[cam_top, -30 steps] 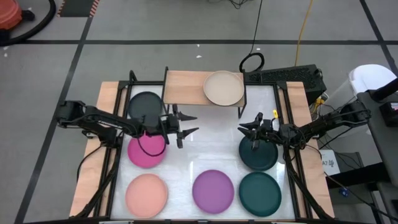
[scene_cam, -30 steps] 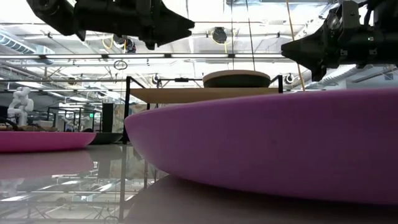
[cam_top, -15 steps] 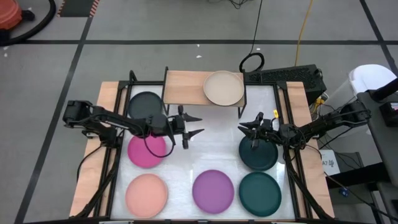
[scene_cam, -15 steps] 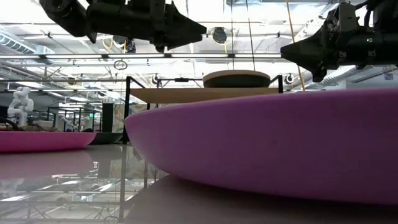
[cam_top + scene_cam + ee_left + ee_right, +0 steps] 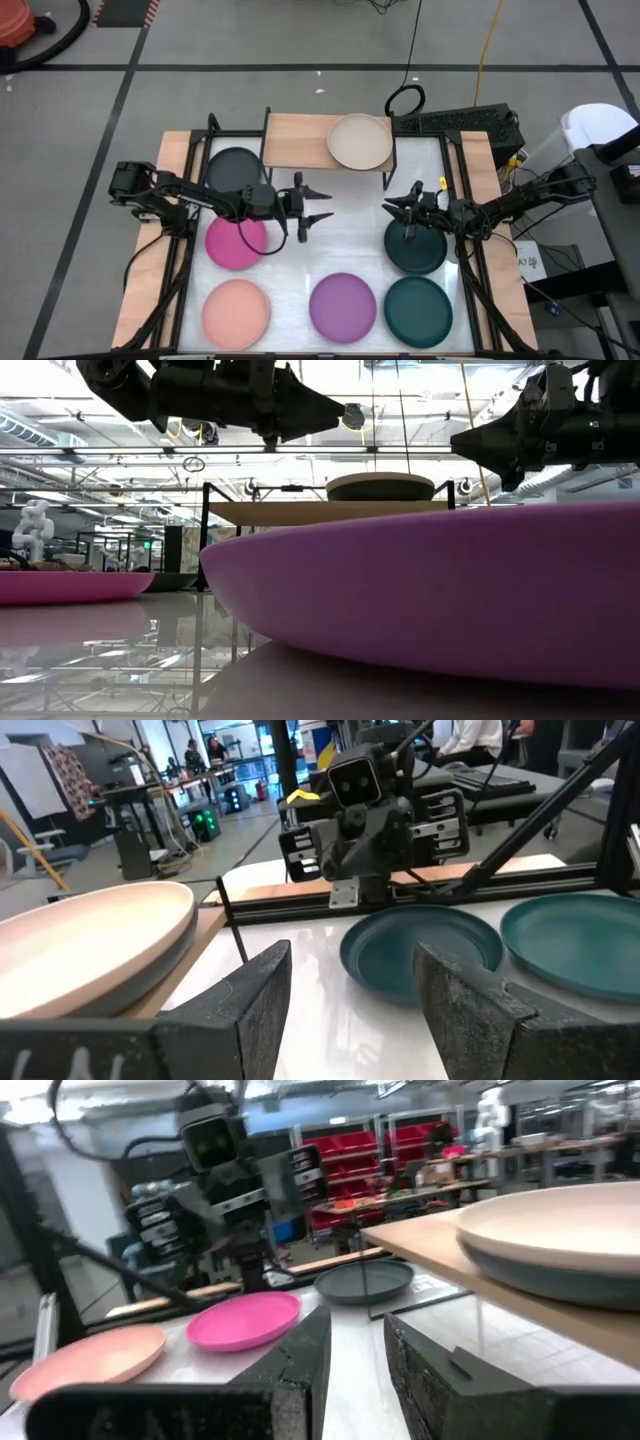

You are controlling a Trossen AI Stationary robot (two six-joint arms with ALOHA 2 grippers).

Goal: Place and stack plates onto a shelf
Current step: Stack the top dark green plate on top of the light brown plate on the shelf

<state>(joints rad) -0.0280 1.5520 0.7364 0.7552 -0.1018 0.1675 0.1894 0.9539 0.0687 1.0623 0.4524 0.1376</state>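
Beige plate (image 5: 359, 141) already sits on the shelf (image 5: 300, 140). My left claw (image 5: 322, 204) hangs half open, empty, just before the shelf; right claw (image 5: 392, 207), narrowly parted, waits over the teal plate (image 5: 415, 246), likely next.

Purple plate (image 5: 440, 595) before shelf (image 5: 330, 512)

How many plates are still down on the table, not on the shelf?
6: charcoal plate, magenta plate, salmon plate, purple plate, two teal plates. Stacked ones could hide.

Robotics lab: open hall with red bins (image 5: 345, 1155), workbenches (image 5: 140, 795), and taped floor (image 5: 300, 68).
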